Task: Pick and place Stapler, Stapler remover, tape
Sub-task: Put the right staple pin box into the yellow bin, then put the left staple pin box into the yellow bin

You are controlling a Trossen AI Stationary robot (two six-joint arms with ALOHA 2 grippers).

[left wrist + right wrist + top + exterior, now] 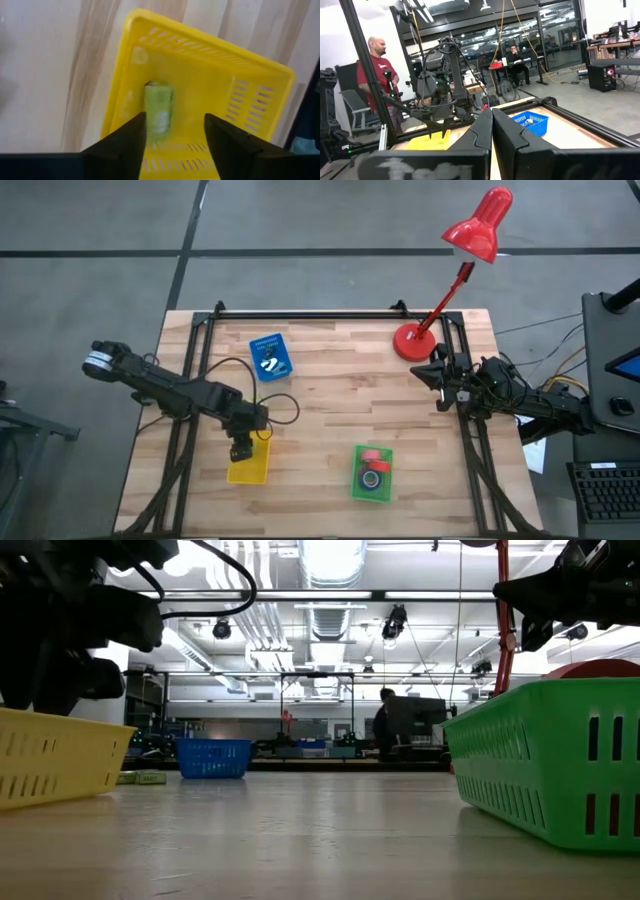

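Tape [372, 457]: two rolls, one red and one blue [371, 478], lying in the green tray [357, 485] on the table [330, 410].
Trays: three, coloured yellow [248, 471], blue [270, 358] and green.
Green object [159, 109]: lies in the yellow tray; too blurred to identify.
Left gripper [174, 142]: above the yellow tray, fingers spread wide, empty.
Right gripper [432, 372]: beside the red lamp [411, 340]; fingers closed together, empty.
Blue tray contents: indistinct.

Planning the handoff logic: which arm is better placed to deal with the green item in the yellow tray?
Left. Its gripper hangs right over the yellow tray, jaws open either side of the green item. The right gripper waits by the lamp base, far off.
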